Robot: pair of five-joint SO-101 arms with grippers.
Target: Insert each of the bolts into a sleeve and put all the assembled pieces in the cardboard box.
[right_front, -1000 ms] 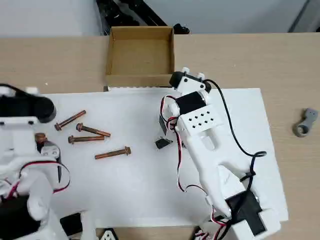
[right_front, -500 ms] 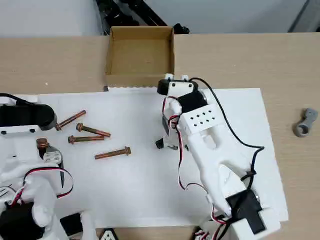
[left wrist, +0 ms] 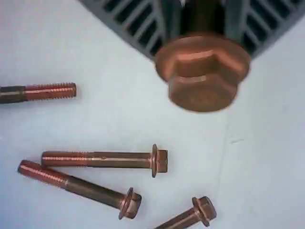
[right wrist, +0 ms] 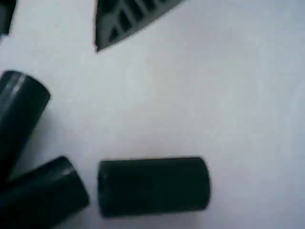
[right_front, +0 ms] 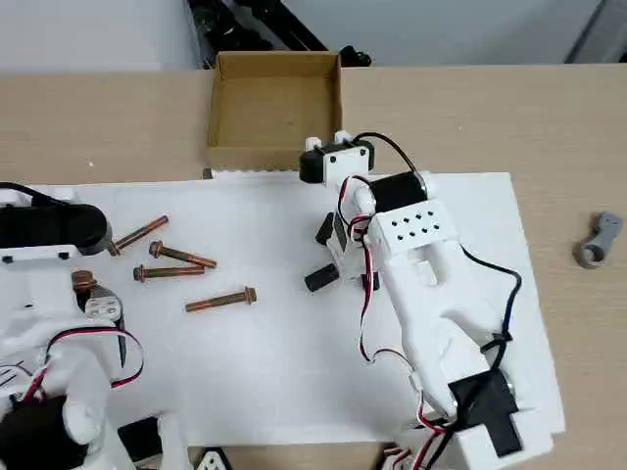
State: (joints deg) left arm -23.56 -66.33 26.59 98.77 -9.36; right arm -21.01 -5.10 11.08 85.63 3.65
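My left gripper (right_front: 86,286) is shut on a copper bolt (left wrist: 202,71) at the left edge of the white sheet, head pointing at the camera. Several loose copper bolts (right_front: 221,300) lie on the sheet to its right, all of them (left wrist: 105,160) clear of the held one. My right gripper (right_front: 335,247) hovers open over the sheet's middle, above black sleeves (right_front: 321,279). In the right wrist view one sleeve (right wrist: 152,183) lies on its side and two more (right wrist: 45,200) touch beside it; one finger (right wrist: 128,19) hangs above them, clear of all three. The cardboard box (right_front: 274,157) stands behind the sheet.
The white sheet (right_front: 245,372) covers the near part of the wooden table. A small grey part (right_front: 598,240) lies on the bare wood at the far right. Dark equipment sits beyond the table's back edge, behind the box.
The right arm has swung so its wrist points more toward the left, uncovering a sleeve on the sheet. The left arm dropped slightly with the bolt, then held still.
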